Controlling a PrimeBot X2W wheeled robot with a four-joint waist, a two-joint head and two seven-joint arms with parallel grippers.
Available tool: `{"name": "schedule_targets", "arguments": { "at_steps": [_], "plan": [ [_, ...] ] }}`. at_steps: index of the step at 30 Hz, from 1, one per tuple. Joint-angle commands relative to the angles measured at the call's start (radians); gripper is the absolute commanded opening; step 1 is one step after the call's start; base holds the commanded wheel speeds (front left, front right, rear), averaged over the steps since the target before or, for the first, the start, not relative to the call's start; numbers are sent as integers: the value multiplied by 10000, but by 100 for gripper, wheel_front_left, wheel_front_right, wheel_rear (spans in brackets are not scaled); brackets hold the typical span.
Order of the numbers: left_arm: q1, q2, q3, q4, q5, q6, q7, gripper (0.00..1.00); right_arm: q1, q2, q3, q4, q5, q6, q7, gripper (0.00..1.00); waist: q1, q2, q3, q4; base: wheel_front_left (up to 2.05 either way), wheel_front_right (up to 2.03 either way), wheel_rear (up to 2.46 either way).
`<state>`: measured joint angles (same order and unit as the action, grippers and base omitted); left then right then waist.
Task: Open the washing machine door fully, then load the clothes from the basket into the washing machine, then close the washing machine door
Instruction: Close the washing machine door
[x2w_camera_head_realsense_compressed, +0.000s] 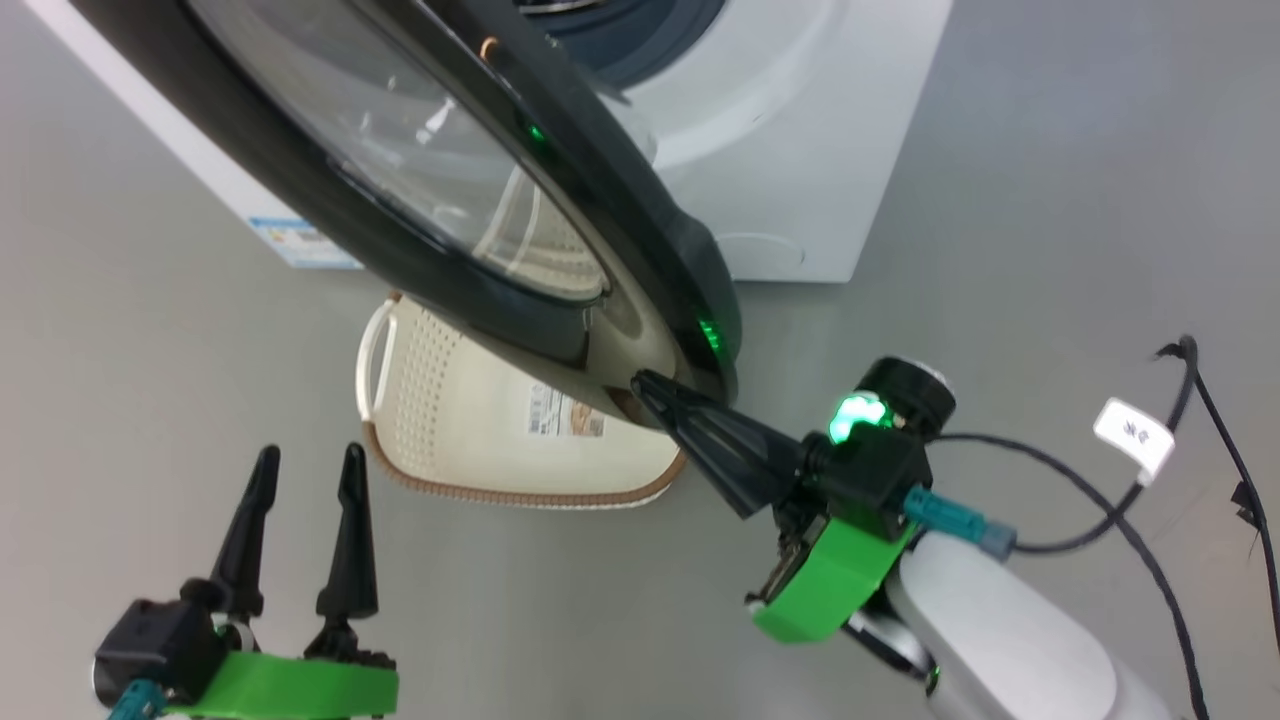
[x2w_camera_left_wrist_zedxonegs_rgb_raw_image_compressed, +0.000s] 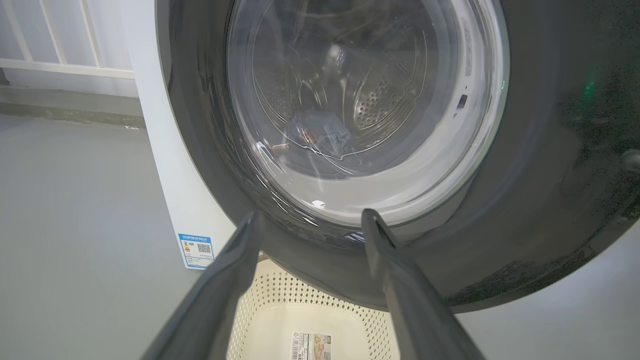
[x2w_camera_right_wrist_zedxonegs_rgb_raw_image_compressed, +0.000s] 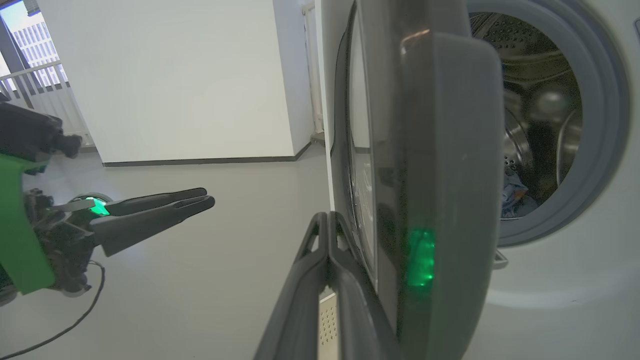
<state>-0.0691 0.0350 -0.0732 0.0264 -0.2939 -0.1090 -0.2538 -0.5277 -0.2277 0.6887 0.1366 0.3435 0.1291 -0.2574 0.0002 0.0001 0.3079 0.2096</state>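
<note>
Showing unreadable print: blue sticker (x2w_camera_left_wrist_zedxonegs_rgb_raw_image_compressed: 196, 251) on washing machine (x2w_camera_left_wrist_zedxonegs_rgb_raw_image_compressed: 155, 150); label (x2w_camera_left_wrist_zedxonegs_rgb_raw_image_compressed: 310, 346) inside basket (x2w_camera_left_wrist_zedxonegs_rgb_raw_image_compressed: 300, 300).

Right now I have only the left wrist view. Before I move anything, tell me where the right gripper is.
Observer: The right gripper is shut, its tips at the outer side of the washing machine door, near the free edge.
Operator: Give me the door's angle.
Observer: It is partly open. The right wrist view looks past the door's edge into the washing machine.
Operator: Report the ground to the robot's right.
Observer: A black cable with a white tag lies there.
</note>
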Motion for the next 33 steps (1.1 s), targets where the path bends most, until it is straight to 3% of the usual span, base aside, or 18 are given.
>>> {"name": "schedule_targets", "arguments": {
  "at_steps": [1, 16, 33],
  "plan": [
    [-325, 152, 274, -215, -40, 45, -80, 100, -109, 226, -11, -159, -154, 16, -44, 0, -2, -1, 415, 320, 0, 0, 0],
    [-1094, 152, -158, -298, -134, 5, -80, 100, -1131, 1121, -2678, 817, -979, 16, -44, 0, -2, -1, 1352, 292, 0, 0, 0],
    [-2013, 152, -640, -389, -252, 100, -80, 100, -4315, 1450, -4046, 2196, -977, 16, -44, 0, -2, -1, 2698, 657, 0, 0, 0]
  ]
}}
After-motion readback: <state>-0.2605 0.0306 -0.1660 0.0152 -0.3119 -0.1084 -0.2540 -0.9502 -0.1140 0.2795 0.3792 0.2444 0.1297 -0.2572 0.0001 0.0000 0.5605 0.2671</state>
